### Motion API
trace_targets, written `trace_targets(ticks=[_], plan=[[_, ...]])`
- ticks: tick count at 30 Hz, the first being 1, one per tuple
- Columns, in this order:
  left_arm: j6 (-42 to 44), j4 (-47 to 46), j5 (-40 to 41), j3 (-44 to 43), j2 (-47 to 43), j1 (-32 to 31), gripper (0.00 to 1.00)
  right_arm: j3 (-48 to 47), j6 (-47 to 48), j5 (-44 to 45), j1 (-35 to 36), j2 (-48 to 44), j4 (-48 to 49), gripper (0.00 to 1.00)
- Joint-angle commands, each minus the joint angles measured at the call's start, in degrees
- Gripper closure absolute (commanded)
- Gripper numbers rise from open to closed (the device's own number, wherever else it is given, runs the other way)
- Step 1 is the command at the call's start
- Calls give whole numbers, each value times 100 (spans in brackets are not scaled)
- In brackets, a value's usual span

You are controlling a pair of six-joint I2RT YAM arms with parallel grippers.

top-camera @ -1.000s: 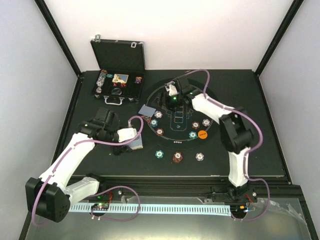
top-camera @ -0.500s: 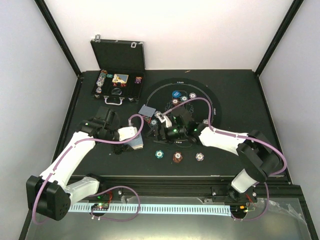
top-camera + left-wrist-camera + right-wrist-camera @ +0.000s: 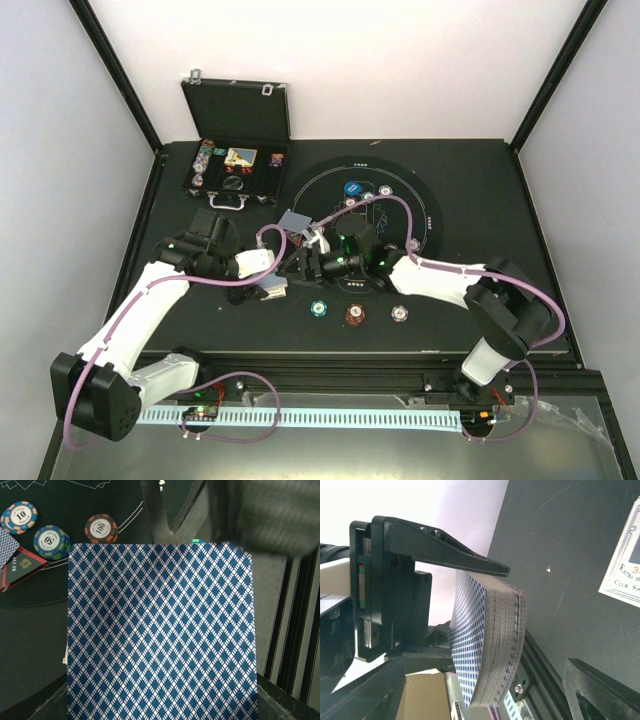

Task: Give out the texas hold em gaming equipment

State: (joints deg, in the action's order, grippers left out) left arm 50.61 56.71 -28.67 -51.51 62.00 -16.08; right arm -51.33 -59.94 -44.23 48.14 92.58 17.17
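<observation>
My left gripper (image 3: 272, 283) is shut on a deck of blue-backed cards (image 3: 160, 630), which fills the left wrist view and hides the fingers. My right gripper (image 3: 301, 264) is open just right of the deck. In the right wrist view the deck (image 3: 490, 640) stands edge-on between my spread fingers, under the left gripper's black finger (image 3: 440, 550). On the round mat lie a teal chip (image 3: 319, 307), a red-brown chip (image 3: 355, 313), a white chip (image 3: 400, 313), a blue disc (image 3: 352, 187) and a loose blue card (image 3: 293, 221). A red triangle marker (image 3: 22, 567) lies left of the deck.
The open black case (image 3: 236, 165) with chips stands at the back left. Chips marked 10 (image 3: 19, 516), 50 (image 3: 51, 541) and 100 (image 3: 101, 528) lie near the deck. The table's front rail (image 3: 330, 360) runs below the mat. A white printed label (image 3: 625, 560) shows at the right.
My right arm has swung from the far side of the mat over to the left and now sits right beside the deck. My left gripper, still holding the deck, stayed where it was.
</observation>
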Motion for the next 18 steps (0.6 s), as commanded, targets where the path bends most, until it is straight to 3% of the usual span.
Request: trace_targets(ticks=[1, 18], plan=[[95, -18, -239, -229, -49, 34, 98, -308, -147, -163, 151, 302, 309, 12], [117, 11, -371, -316, -143, 26, 98, -1108, -524, -359, 434, 1433, 603, 20]])
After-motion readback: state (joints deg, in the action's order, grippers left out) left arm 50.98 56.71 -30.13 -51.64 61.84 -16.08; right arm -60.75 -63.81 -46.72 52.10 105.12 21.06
